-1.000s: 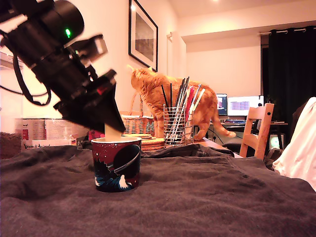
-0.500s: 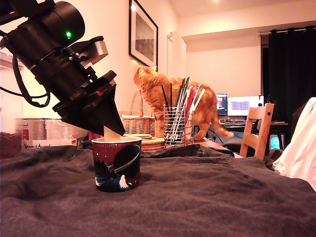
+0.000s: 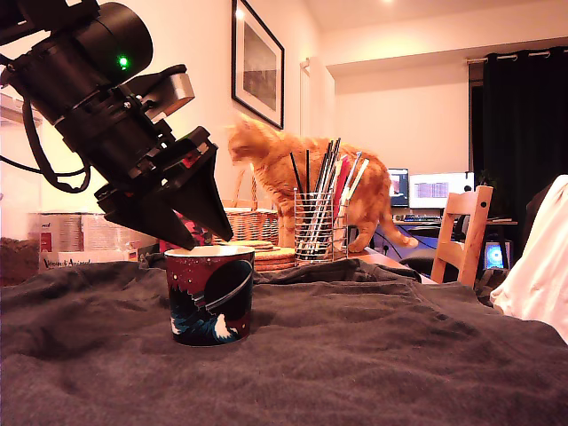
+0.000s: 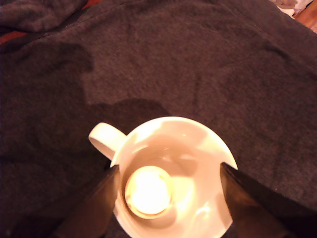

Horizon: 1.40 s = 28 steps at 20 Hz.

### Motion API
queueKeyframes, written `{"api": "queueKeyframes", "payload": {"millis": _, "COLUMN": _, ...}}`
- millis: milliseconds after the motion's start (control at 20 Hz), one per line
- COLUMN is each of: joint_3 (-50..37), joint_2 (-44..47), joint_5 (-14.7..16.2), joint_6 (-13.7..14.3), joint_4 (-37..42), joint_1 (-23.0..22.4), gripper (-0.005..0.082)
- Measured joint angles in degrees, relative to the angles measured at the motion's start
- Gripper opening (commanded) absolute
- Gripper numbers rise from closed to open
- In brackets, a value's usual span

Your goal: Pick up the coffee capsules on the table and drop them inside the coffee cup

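Observation:
The coffee cup (image 3: 210, 297), dark maroon and black with a planet and wave print, stands on the dark cloth-covered table (image 3: 373, 355). My gripper (image 3: 209, 240) hangs tilted just above its rim, open, with nothing between the fingers. In the wrist view the cup's pale inside (image 4: 198, 148) and its handle (image 4: 103, 139) show. A cream-white coffee capsule (image 4: 148, 192) lies on the cup's bottom with its round end up. The gripper (image 4: 170, 167) straddles the cup's mouth, one dark finger (image 4: 94, 208) on each side.
Behind the table, an orange cat (image 3: 302, 173) stands next to a wire mesh holder (image 3: 319, 226) full of utensils and a wicker basket (image 3: 248, 222). A wooden chair (image 3: 463, 235) and a white cloth (image 3: 541, 266) are at the exterior view's right. Boxes (image 3: 80, 240) sit at its left.
The capsule that stuck out between the fingers above the cup has been let go and lies inside the cup. The jaws have opened. The cat turned its head.

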Motion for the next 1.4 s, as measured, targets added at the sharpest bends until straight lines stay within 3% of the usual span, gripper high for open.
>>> {"api": "queueKeyframes", "payload": {"millis": 300, "joint_3": 0.0, "joint_2": 0.0, "joint_5": 0.0, "joint_6": 0.0, "joint_4": -0.1, "joint_1": 0.0, "gripper": 0.0014}}
{"api": "queueKeyframes", "payload": {"millis": 350, "joint_3": 0.0, "joint_2": 0.0, "joint_5": 0.3, "joint_6": 0.0, "joint_4": -0.1, "joint_1": 0.0, "gripper": -0.0027}}
{"api": "queueKeyframes", "payload": {"millis": 1150, "joint_3": 0.0, "joint_2": -5.6, "joint_5": 3.0, "joint_6": 0.0, "joint_4": 2.3, "joint_1": 0.0, "gripper": -0.0024}}
{"api": "queueKeyframes", "payload": {"millis": 1400, "joint_3": -3.9, "joint_2": -10.4, "joint_5": 3.3, "joint_6": -1.0, "joint_4": 6.3, "joint_1": 0.7, "gripper": -0.0024}}
